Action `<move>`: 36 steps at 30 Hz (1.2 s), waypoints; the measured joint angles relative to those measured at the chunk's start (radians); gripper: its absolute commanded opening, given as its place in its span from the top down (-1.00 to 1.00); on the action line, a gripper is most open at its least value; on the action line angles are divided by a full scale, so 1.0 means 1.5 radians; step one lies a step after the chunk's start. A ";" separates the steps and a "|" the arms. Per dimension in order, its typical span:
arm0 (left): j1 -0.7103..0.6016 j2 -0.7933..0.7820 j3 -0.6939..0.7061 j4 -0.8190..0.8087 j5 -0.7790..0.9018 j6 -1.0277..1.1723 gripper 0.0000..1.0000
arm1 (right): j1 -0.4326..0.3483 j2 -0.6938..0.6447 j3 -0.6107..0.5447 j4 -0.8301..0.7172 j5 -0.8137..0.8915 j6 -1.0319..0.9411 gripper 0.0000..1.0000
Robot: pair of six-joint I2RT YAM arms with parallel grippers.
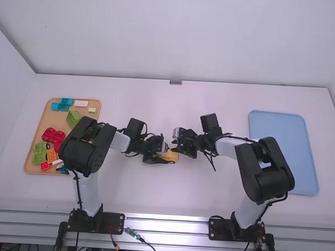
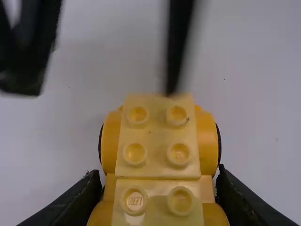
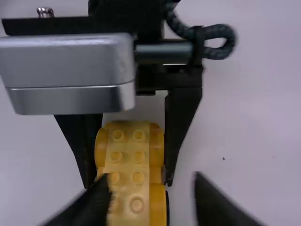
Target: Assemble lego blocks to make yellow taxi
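So both arms lean inward and their grippers meet mid-table, almost nose to nose. Left gripper (image 1: 163, 155) has the yellow car (image 2: 157, 136) pinched by its sides, studs facing its wrist camera. Right gripper (image 1: 176, 141) is mostly shut at the car's other end, one finger overlapping its edge in the right wrist view; can't tell if they touch. The two grippers crowd each other, so that's the tight spot. Left of the left gripper, past that arm's elbow, sits the wood tray (image 1: 47, 119) of loose blocks. Blue tray (image 1: 278, 144) is off right of the right gripper, behind that elbow. White table (image 1: 157, 103) runs ahead of both grippers to the back wall (image 1: 177, 37).
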 measured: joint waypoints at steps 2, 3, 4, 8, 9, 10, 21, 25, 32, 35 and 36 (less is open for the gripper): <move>0.000 0.000 0.000 0.000 0.000 0.000 0.16 | 0.000 0.000 0.000 -0.003 -0.008 0.001 1.00; 0.000 0.000 0.000 0.001 0.000 0.000 0.17 | 0.005 0.001 0.000 -0.002 -0.013 0.000 1.00; 0.000 0.000 0.000 0.000 0.000 0.000 0.17 | 0.010 0.002 0.000 -0.001 -0.015 0.000 1.00; 0.000 0.000 0.000 -0.001 0.000 0.000 0.17 | 0.028 0.029 0.000 0.007 -0.018 0.001 1.00; 0.000 0.000 0.000 -0.001 0.000 0.001 0.17 | 0.028 0.033 0.000 0.007 -0.019 0.000 1.00; 0.000 0.000 0.000 -0.001 0.000 0.000 0.17 | 0.028 0.040 0.000 0.005 -0.019 0.000 1.00; 0.000 0.000 0.000 -0.001 0.000 0.000 0.17 | 0.018 0.082 0.008 0.015 -0.051 0.000 1.00; 0.000 0.000 0.000 -0.001 0.000 0.001 0.17 | 0.015 0.099 0.016 0.014 -0.070 0.000 1.00; 0.007 0.000 0.000 -0.001 -0.001 0.000 0.16 | 0.020 0.112 0.022 0.042 -0.080 0.007 1.00; 0.001 0.000 -0.001 -0.002 0.001 0.002 0.15 | 0.040 0.111 0.022 0.058 -0.066 0.011 1.00; 0.002 0.000 -0.001 -0.002 0.001 0.002 0.14 | 0.040 0.109 0.022 0.057 -0.063 0.011 1.00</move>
